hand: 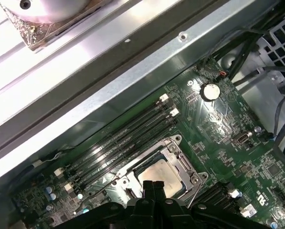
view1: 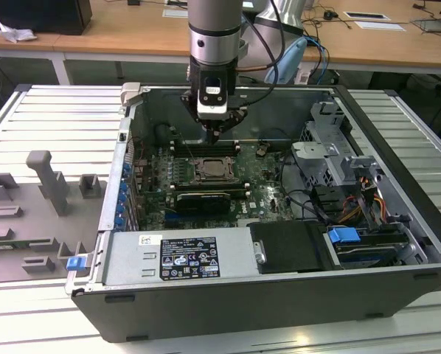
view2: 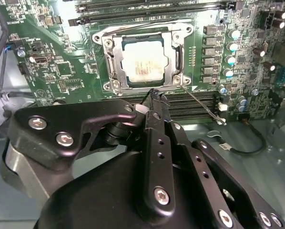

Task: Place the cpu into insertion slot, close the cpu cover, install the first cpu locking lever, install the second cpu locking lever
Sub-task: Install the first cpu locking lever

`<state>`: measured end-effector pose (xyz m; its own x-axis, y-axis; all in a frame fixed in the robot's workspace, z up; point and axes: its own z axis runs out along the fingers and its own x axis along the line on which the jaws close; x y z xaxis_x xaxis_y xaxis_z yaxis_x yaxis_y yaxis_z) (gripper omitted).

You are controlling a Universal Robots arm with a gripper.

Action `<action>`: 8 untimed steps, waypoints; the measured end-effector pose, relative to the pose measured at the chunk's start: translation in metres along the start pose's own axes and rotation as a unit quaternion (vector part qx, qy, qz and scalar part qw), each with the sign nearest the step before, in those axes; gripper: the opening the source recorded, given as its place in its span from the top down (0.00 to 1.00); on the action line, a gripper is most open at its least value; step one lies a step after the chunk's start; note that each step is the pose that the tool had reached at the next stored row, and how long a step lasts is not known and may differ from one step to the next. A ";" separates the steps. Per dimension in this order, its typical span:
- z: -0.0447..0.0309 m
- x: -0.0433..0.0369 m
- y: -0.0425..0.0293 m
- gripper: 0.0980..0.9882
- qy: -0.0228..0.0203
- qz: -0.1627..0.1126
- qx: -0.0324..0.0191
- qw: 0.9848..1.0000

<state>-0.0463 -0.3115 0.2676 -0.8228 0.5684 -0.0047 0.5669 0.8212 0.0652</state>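
In the exterior view's upper centre, the gripper (view1: pixel 215 137), fingers pressed together, hangs above the board near the cpu cover (view2: pixel 114 64), not touching it.

1. A table (view1: pixel 29 118) of pale grey ribbed metal slats spans the foreground of the exterior view, evenly lit, with a soft sheen along the ribs.
2. Grey moulded fixtures (view1: pixel 51 184) stand on it toward the exterior view's left.
3. Behind it runs a row of light wooden desks (view1: pixel 132 37) on white legs (view1: pixel 60 70).
4. A black box (view1: pixel 40 15) sits on the desk at the exterior view's left, and white papers (view1: pixel 379 24) lie on the one at its right.
5. Dark floor (view1: pixel 91 70) shows beneath the desks.
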 end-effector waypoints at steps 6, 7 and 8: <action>0.0000 0.0000 0.0000 0.99 0.003 -0.048 0.000 0.999; 0.0000 0.0000 0.0000 0.99 0.005 -0.070 0.000 0.998; 0.0000 0.0000 0.0000 0.99 0.005 -0.084 0.000 0.996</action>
<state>-0.0463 -0.3115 0.2677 -0.9067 0.4218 -0.0047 0.4206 0.9049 0.0651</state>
